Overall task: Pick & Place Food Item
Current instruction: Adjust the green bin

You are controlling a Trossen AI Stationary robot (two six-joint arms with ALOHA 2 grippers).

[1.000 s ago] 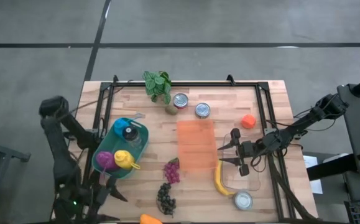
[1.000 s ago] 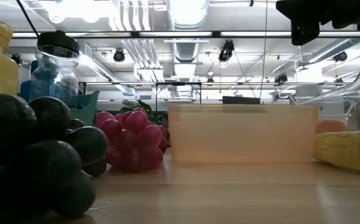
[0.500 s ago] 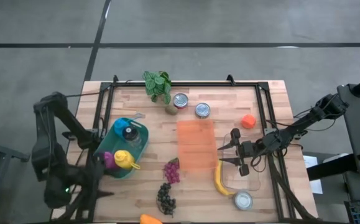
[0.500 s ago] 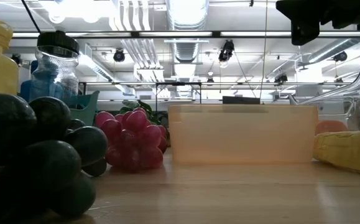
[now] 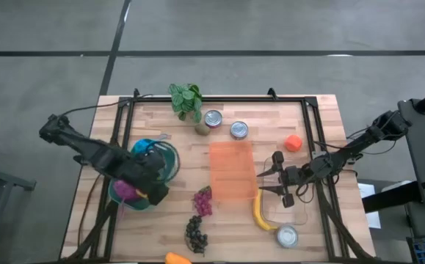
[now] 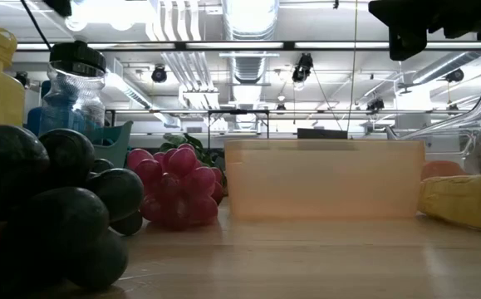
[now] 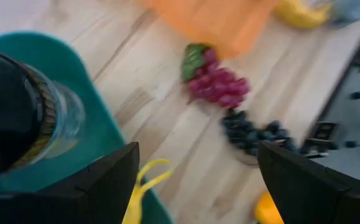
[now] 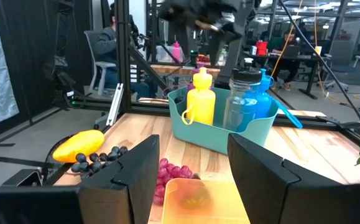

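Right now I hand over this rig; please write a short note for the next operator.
Left hand: open, empty, above the teal basket.
Right hand: part open, empty, beside the orange container, above the banana.
Red grapes and dark grapes lie on the table.
Done: no food picked or placed.
Left: pick a food item and place it.

I can read no text, label, brand, number or sign in any of my views. The 2 cans near the plant show mostly bare lids from above, with just a strip of one wrapper in sight. The bottles in the teal basket carry no lettering that I can make out, and nothing in the room behind the table is legible.
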